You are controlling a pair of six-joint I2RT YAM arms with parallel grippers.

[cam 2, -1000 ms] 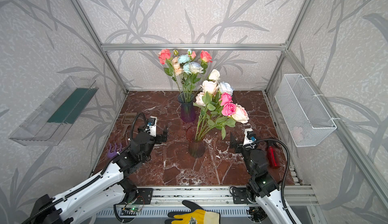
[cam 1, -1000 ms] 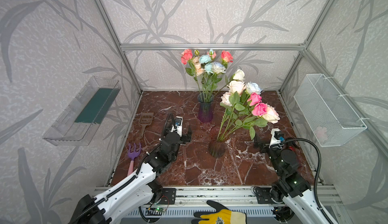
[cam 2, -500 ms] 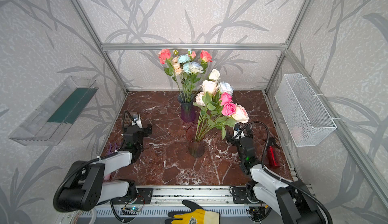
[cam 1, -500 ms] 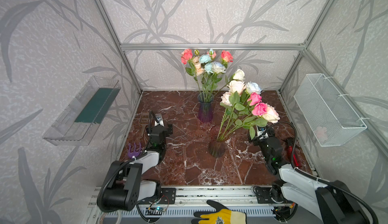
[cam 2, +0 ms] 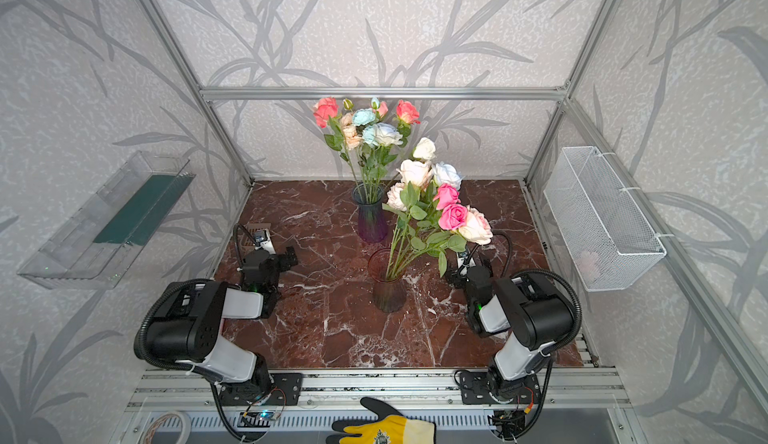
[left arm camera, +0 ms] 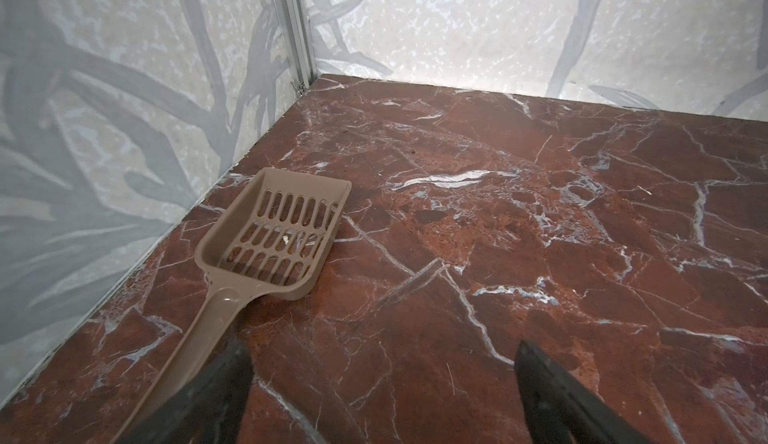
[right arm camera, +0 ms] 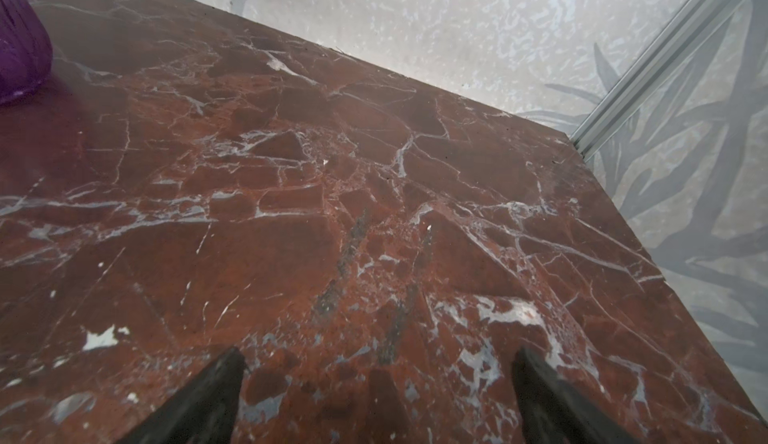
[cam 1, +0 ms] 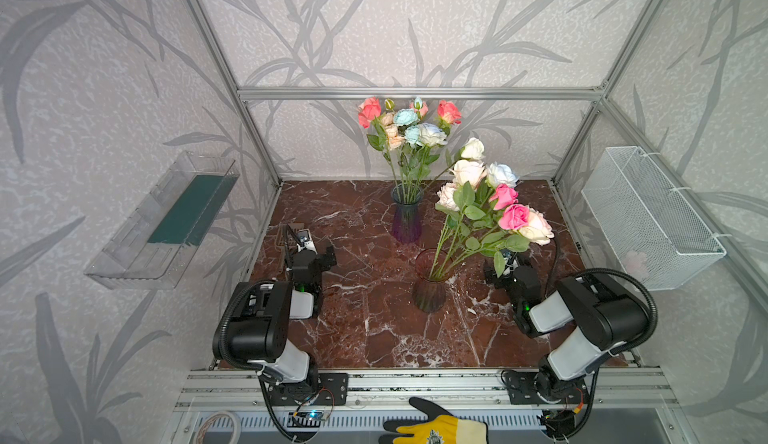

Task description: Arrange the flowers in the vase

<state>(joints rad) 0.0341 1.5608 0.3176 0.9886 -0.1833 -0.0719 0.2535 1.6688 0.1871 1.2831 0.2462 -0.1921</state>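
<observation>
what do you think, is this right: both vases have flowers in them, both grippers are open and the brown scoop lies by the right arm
Wrong on one point: the scoop lies by the left gripper, as the left wrist view shows. The rest holds: the back vase and the front vase both hold flowers, and the right gripper is open like the left.
</observation>
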